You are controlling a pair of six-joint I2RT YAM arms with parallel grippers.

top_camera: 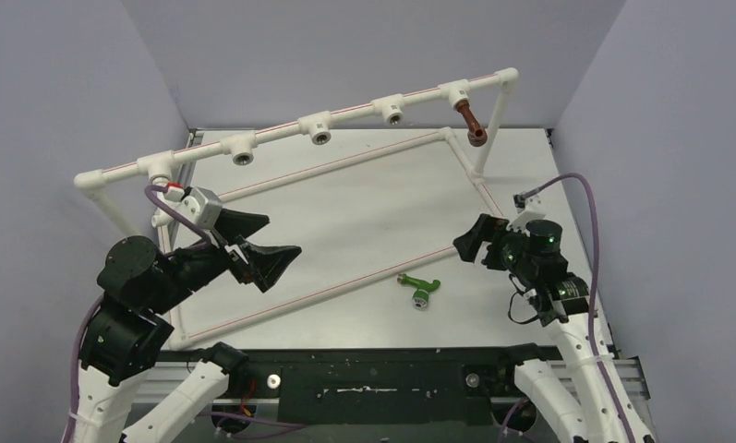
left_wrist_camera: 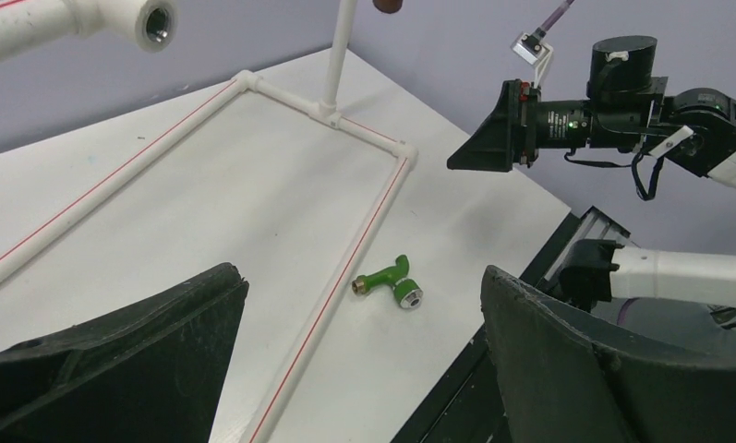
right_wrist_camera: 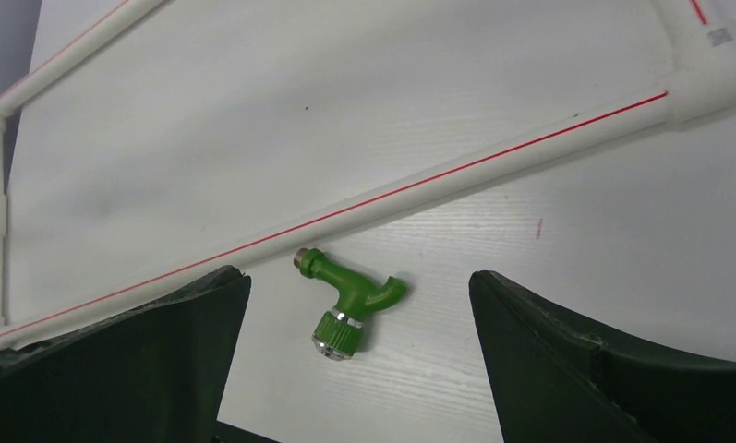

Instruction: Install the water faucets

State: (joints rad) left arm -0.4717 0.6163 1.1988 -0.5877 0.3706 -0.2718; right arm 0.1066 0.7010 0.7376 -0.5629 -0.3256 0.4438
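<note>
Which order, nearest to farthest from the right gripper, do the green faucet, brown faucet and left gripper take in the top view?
1. Green faucet: lying on the table, just left of the right gripper, toward the bases.
2. Brown faucet: hanging at the raised pipe's right end, at the back.
3. Left gripper: across the table, on the left.

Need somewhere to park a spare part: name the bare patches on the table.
Widest: inside the floor pipe loop. Crowded: the near strip outside it, where the green faucet lies between the open left gripper and right gripper.
</note>
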